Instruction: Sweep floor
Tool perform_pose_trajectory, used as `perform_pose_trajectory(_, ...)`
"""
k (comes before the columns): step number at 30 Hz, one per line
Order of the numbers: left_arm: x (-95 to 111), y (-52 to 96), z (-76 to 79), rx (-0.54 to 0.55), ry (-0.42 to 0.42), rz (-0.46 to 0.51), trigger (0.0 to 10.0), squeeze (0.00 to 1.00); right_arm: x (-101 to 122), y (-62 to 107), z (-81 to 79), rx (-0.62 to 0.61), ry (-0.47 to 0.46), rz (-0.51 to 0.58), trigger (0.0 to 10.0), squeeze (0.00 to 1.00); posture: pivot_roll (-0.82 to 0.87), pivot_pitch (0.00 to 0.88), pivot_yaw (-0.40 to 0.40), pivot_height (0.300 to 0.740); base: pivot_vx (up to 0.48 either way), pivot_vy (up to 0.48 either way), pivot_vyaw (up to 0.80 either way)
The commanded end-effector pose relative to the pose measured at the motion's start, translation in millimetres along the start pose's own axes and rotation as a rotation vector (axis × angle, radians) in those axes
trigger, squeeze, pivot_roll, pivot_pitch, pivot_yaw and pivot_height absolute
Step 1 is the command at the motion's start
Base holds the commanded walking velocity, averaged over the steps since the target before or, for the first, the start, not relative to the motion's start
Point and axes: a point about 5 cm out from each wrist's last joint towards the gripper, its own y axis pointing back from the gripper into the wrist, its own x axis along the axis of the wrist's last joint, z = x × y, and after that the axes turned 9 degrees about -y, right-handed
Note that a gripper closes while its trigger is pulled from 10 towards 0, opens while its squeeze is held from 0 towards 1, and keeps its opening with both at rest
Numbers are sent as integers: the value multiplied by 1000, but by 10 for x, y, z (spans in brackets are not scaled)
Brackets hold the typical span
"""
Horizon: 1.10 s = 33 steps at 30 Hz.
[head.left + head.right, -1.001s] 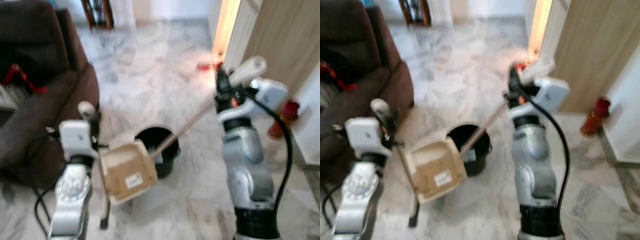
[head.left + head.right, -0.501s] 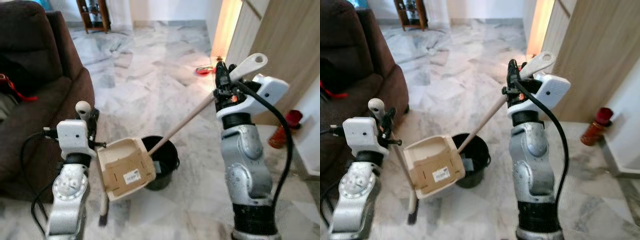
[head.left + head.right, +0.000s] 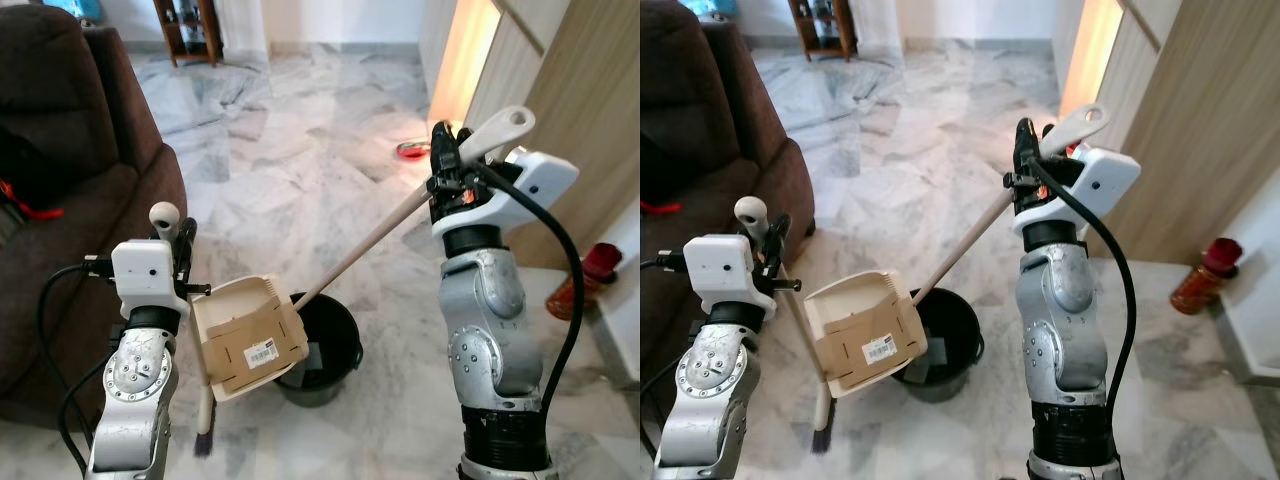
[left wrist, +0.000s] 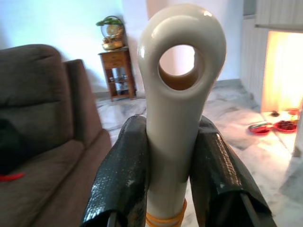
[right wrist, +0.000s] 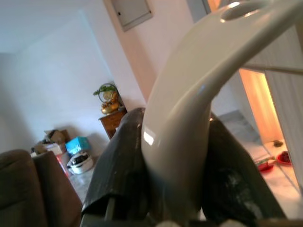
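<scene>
With right gripper [image 3: 441, 170] clamping the dustpan [image 3: 248, 336] handle and left gripper [image 4: 171, 156] clamping the broom [image 3: 205, 400], tip fully over the bin [image 3: 335, 350]

Glossy cream plastic broom handle [image 4: 179, 113] clamped between matt, slightly textured black rubbery fingers [image 4: 124, 179] of left gripper [image 4: 173, 175]. Right gripper [image 5: 173, 184] closed on smooth shiny cream plastic dustpan handle [image 5: 199, 90]; its pan [image 3: 247, 335] matt beige with paper label. Bucket [image 3: 325, 345] black plastic, dull. Floor [image 3: 300, 150] polished marble, glossy. Sofa [image 3: 70, 180] brown matt cloth.
</scene>
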Motion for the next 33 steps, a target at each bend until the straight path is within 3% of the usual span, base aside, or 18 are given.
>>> perform_pose_trajectory(1, 132, -21, -38, 16, 10, 69, 10000, 0, 98, -23, -166, 56, -47, 54, 10000, 0, 4, 112, 32, 740, 379, 0, 0)
perform_pose_trajectory(13, 155, -18, -23, 12, 29, 90, 10000, 0, 117, -30, -167, 50, -36, 64, 10000, 0, 0, 108, 28, 740, 95, 0, 0)
perform_pose_trajectory(20, 161, -15, 6, 6, 45, 98, 10000, 0, 167, -29, -284, 119, 51, 103, 10000, 0, -4, 105, 25, 740, 0, 0, 0)
perform_pose_trajectory(33, 154, 5, 6, 3, 48, 94, 10000, 0, 335, -58, -386, 140, 212, 234, 10000, 0, -3, 113, 23, 740, 0, 0, 0)
